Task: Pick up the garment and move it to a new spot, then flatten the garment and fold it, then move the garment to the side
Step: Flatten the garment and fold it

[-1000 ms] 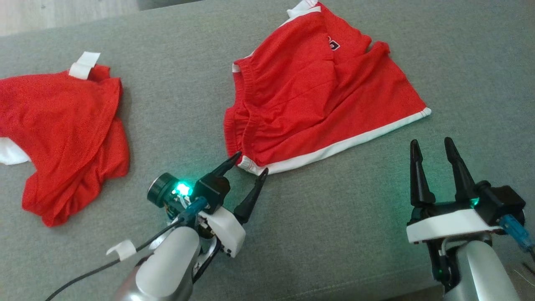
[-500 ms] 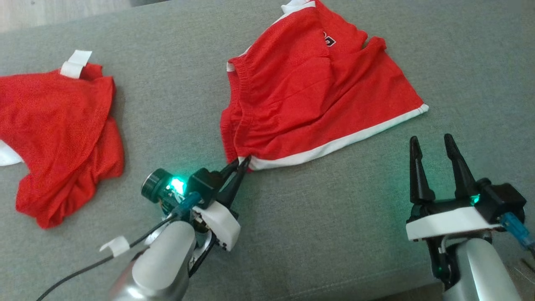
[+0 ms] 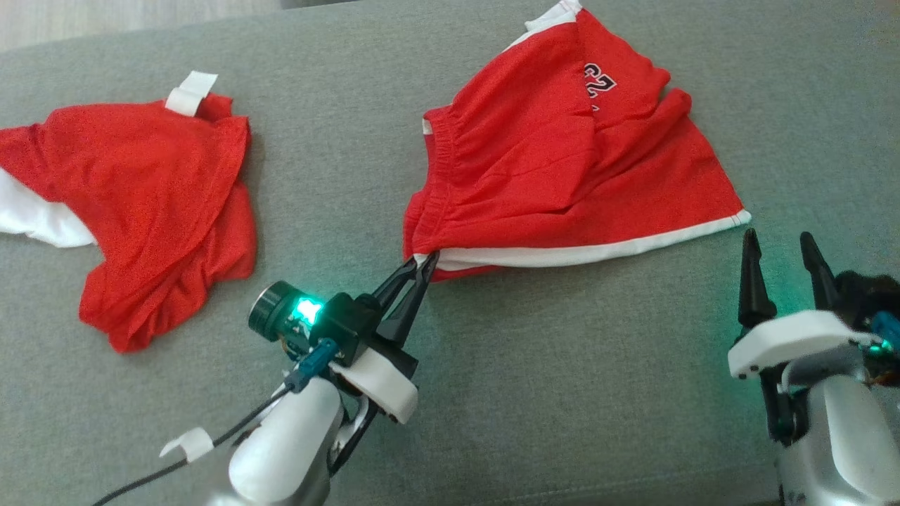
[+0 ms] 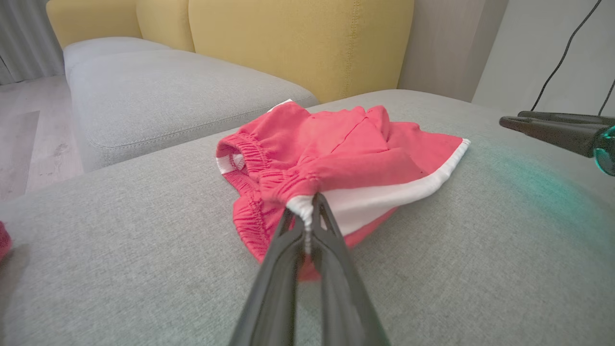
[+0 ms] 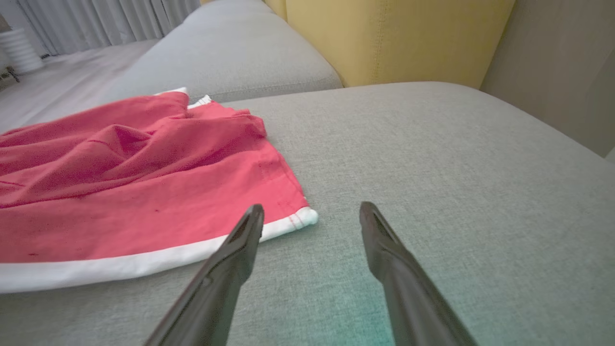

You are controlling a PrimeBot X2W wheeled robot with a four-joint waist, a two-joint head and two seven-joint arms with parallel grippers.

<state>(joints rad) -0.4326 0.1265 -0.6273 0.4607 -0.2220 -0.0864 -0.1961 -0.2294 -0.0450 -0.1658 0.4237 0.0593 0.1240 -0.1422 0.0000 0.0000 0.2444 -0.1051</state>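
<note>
The garment (image 3: 562, 169) is a pair of red shorts with white trim, lying rumpled on the grey sofa cushion (image 3: 548, 379) at the middle right of the head view. My left gripper (image 3: 420, 266) is shut on its near left corner, pinching the white hem beside the elastic waistband; the left wrist view shows the garment (image 4: 336, 158) bunched at my left gripper's tips (image 4: 307, 211). My right gripper (image 3: 777, 247) stands open just below the garment's right corner. In the right wrist view that hem corner (image 5: 302, 217) lies just ahead of my right gripper (image 5: 312, 216), apart from it.
A second red and white garment (image 3: 155, 204) lies crumpled at the left of the cushion. Yellow back cushions (image 4: 298, 38) and another grey seat (image 4: 168, 91) stand beyond. Wooden floor (image 4: 29, 139) shows past the cushion's far edge.
My left gripper has closed on the garment's near left corner, having stood open around it a second ago. The head camera has shifted, so the whole scene sits further right.
</note>
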